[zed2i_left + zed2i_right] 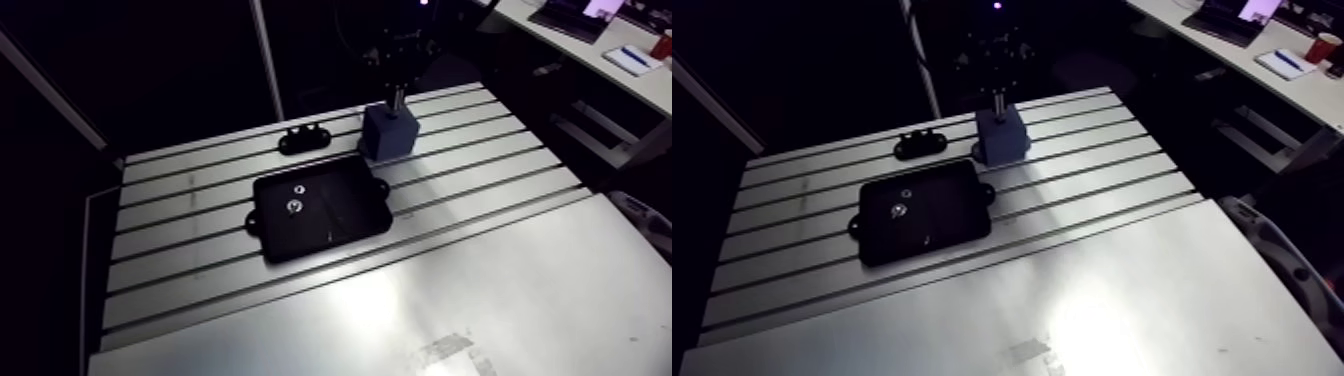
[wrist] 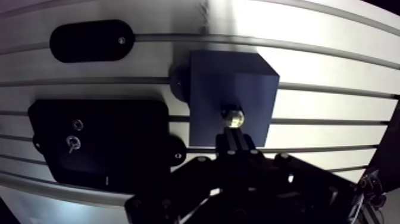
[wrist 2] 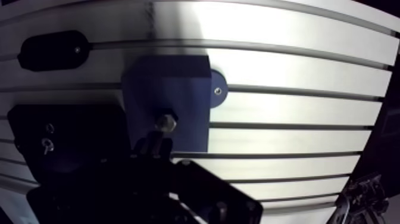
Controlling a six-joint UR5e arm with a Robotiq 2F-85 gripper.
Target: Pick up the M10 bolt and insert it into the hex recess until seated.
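Observation:
A blue block (image 1: 390,135) stands on the slotted table behind the black tray. In the wrist view the metal M10 bolt (image 2: 232,117) shows its hex end at the block's (image 2: 208,77) top face, just ahead of my fingertips. My gripper (image 2: 234,134) hangs straight over the block with its fingers drawn close together on the bolt. In the arm view the gripper (image 1: 398,92) comes down from the dark wrist and a thin bright shaft reaches the block's top. The recess itself shows partly, just beyond the bolt's end.
A black tray (image 1: 340,215) lies in front of the block and holds two small metal parts (image 1: 295,207). A black oval bracket (image 1: 303,138) sits on the rails to the left of the block. The smooth plate (image 1: 450,300) spans the near side.

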